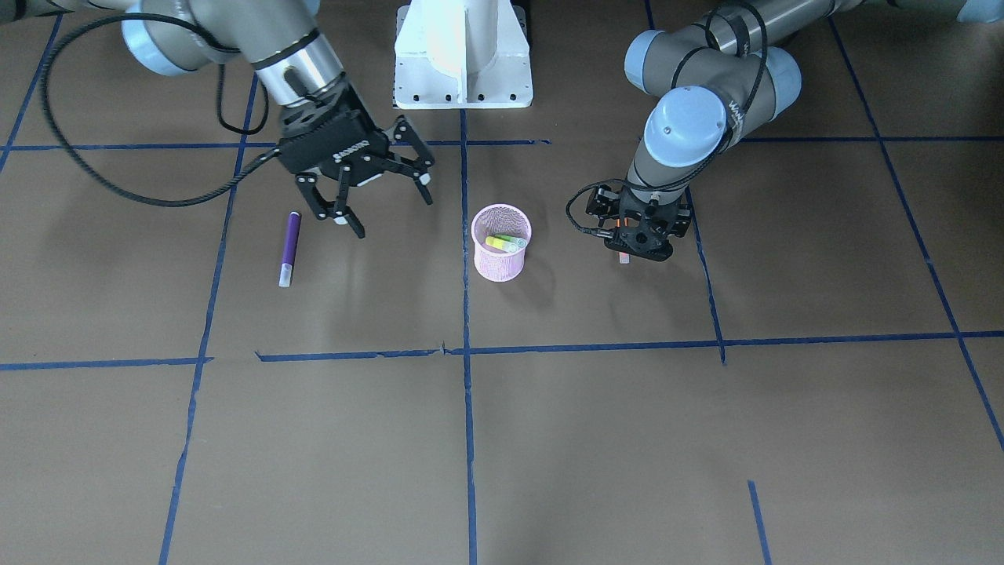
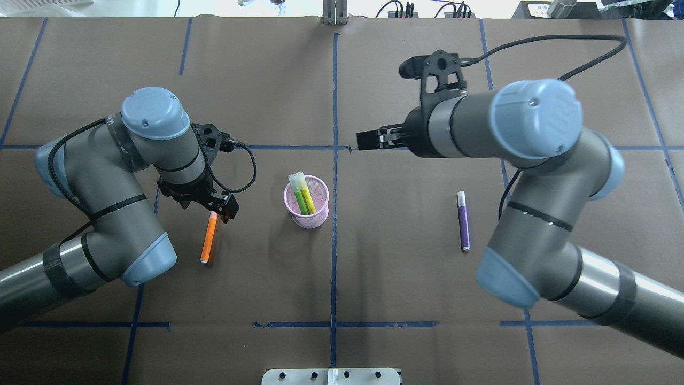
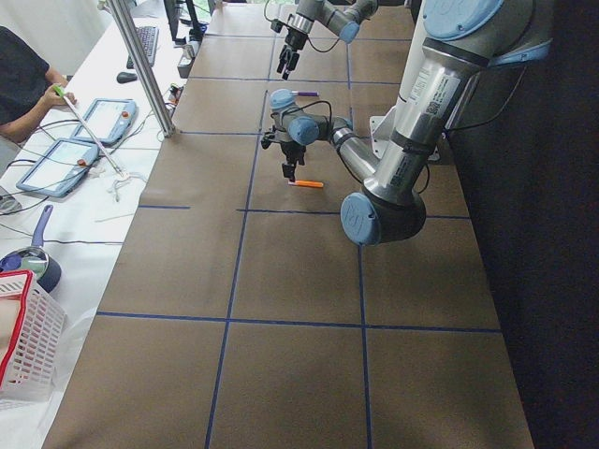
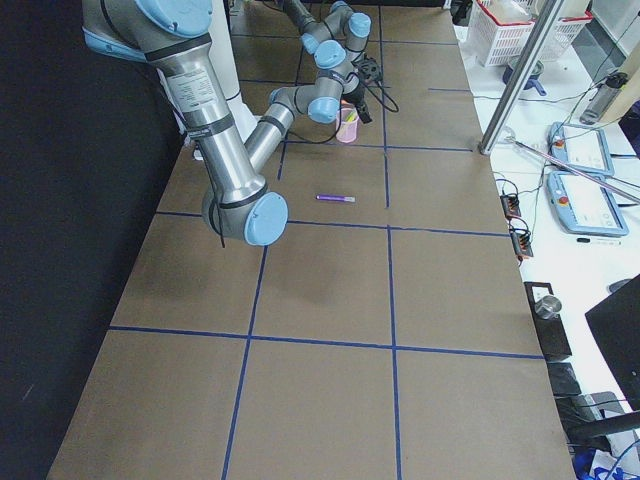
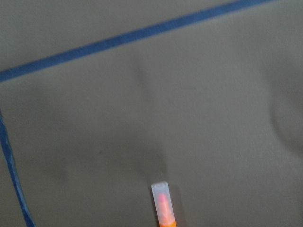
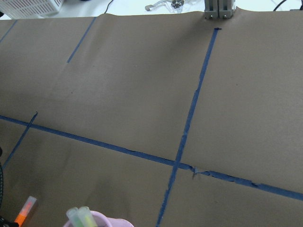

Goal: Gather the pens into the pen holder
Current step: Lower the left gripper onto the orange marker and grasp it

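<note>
The left gripper [image 2: 218,209] sits low over the orange pen [image 2: 207,241], and its jaws stand wide open, so straddle the barrel squarely before closing; the right gripper [image 1: 383,198] has its jaws spread wide and empty.

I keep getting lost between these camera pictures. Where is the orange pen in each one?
Overhead exterior: orange pen left of centre, upper end at the left gripper.
Front-facing: right of centre, mostly hidden under that gripper.
Exterior left: upper middle, below the near arm's gripper.
Exterior right: not visible.
Left wrist: bottom edge, cap only.
Right wrist: bottom left corner.
Shared landmark: the pink pen holder beside it, in most views.
</note>
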`<state>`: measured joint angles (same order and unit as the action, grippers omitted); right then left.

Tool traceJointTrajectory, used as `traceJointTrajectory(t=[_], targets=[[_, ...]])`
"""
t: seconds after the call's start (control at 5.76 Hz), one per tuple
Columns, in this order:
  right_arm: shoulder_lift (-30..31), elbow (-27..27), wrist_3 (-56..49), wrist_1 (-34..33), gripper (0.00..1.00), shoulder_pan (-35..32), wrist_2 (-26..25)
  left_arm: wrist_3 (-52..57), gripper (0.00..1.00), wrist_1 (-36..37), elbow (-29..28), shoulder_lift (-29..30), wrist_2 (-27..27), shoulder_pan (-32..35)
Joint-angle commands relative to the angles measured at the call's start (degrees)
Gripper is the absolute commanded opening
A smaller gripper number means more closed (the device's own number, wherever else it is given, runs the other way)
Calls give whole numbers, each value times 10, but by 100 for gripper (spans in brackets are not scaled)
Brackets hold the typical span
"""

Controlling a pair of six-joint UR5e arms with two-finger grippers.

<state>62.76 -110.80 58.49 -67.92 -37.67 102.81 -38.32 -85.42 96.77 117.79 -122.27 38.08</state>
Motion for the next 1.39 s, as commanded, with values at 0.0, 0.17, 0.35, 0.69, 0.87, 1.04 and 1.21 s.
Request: traceJointTrajectory(t=[0.0, 0.17, 0.35, 0.69, 0.87, 1.04, 1.21], targets=[[43, -26, 0, -5, 99, -31, 53, 8, 100, 10, -29, 12, -30, 7], [45, -28, 1, -5, 99, -31, 53, -1, 100, 17, -47, 24, -31, 9], [45, -27, 1, -5, 99, -30, 53, -3, 100, 18, -62, 29, -31, 9], [45, -27, 1, -5, 99, -29, 53, -20, 98, 18, -74, 33, -29, 5], [45, -27, 1, -5, 99, -29, 53, -19, 91, 16, -76, 32, -29, 2], [50, -30, 4, -5, 99, -30, 52, -16, 82, 12, -77, 33, -29, -1], [65, -41, 4, -5, 99, -31, 52, -11, 74, 12, -77, 32, -30, -2]])
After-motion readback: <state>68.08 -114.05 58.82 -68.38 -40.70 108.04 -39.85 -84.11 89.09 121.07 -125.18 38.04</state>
